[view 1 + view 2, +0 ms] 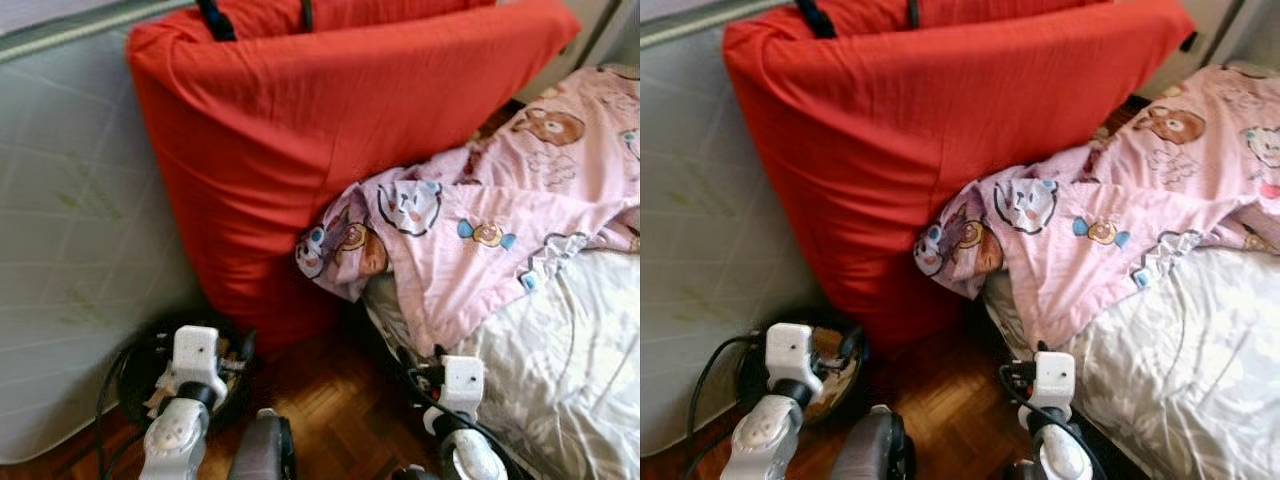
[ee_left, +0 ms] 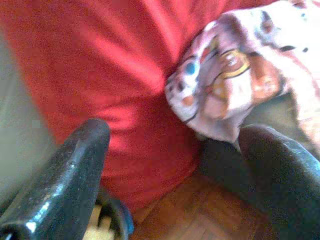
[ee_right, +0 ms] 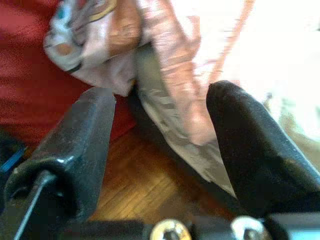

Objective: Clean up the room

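Note:
A pink cartoon-print blanket point(image 1: 480, 220) lies crumpled over the bed point(image 1: 570, 350), and one corner hangs off the bed's near end towards the floor. A big red cushion point(image 1: 300, 150) leans upright behind it. Both arms are held low over the wooden floor point(image 1: 320, 400). My left gripper point(image 2: 177, 135) is open, empty, and faces the red cushion and the hanging blanket corner point(image 2: 225, 80). Short of the blanket's edge point(image 3: 170, 75), my right gripper point(image 3: 162, 95) is also open and holds nothing.
A pale grey-green mattress point(image 1: 70, 250) stands on edge along the left. A black round bin point(image 1: 130, 380) with scraps inside sits on the floor under my left wrist, with black cables beside it. The cushion stands right up against the bed.

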You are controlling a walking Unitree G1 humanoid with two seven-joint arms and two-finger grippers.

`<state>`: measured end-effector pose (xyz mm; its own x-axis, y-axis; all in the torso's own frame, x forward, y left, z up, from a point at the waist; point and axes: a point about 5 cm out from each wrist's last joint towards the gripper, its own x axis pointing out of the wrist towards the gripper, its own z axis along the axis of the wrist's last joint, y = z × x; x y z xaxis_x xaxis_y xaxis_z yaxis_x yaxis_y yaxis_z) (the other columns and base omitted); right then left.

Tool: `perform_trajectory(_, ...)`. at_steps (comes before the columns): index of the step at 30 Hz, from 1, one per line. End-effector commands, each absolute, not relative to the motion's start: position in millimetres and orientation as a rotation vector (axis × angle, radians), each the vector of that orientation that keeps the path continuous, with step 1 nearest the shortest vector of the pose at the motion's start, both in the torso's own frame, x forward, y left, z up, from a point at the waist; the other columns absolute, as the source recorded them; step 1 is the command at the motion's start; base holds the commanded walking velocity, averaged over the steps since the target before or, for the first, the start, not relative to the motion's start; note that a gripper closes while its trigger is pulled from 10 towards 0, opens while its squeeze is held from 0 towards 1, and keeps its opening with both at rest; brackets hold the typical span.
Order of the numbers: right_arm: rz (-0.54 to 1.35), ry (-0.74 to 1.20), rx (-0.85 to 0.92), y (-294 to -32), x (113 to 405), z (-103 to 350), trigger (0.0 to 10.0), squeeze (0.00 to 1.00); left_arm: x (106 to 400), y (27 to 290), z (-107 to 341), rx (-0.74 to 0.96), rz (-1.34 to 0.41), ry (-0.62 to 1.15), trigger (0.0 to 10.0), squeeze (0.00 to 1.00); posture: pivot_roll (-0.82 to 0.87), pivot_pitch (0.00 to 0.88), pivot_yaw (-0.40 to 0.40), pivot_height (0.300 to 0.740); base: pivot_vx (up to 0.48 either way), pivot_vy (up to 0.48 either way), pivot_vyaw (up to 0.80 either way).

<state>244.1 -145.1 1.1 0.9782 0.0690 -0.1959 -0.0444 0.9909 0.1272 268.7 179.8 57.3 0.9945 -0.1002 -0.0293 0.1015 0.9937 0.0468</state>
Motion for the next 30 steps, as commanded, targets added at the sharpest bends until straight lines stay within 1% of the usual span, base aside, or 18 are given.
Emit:
perform_trajectory(1, 0.042, 0.227, 0.129, -148, 237, -5, 10.0, 0.00, 265, 181, 53, 0.033, -0.092, 0.046, 10.0, 0.00, -0.01, 0.164, -0.003, 0.646, 0.000, 0.000, 0.00)
perform_trajectory(8, 0.043, 0.221, 0.125, -150, 239, -4, 10.0, 0.00, 265, 181, 52, -0.012, -0.056, 0.042, 10.0, 0.00, -0.01, 0.159, -0.014, 0.646, 0.000, 0.000, 0.00)
perform_trajectory(13, 0.061, 0.233, 0.089, -156, 245, -2, 10.0, 0.00, 267, 183, 50, -0.039, -0.026, 0.045, 10.0, 0.00, -0.02, 0.150, -0.039, 0.646, 0.000, 0.000, 0.00)
perform_trajectory(14, 0.064, 0.236, 0.090, -155, 247, -2, 10.0, 0.00, 267, 183, 50, -0.032, -0.022, 0.045, 10.0, 0.00, -0.02, 0.150, -0.040, 0.641, 0.000, 0.000, 0.00)
perform_trajectory(16, 0.074, 0.228, 0.090, -155, 248, -1, 10.0, 0.00, 266, 184, 49, -0.033, -0.021, 0.045, 10.0, 0.00, -0.01, 0.149, -0.039, 0.616, 0.000, 0.000, 0.00)
perform_trajectory(27, 0.056, 0.199, 0.112, -154, 248, 1, 10.0, 0.00, 266, 183, 50, -0.029, -0.039, 0.049, 10.0, 0.00, -0.01, 0.150, -0.026, 0.616, 0.000, 0.000, 0.00)
perform_trajectory(30, 0.055, 0.197, 0.116, -153, 248, 1, 10.0, 0.00, 266, 184, 50, -0.023, -0.040, 0.054, 10.0, 0.00, -0.01, 0.154, -0.022, 0.616, 0.309, 0.000, 0.00)
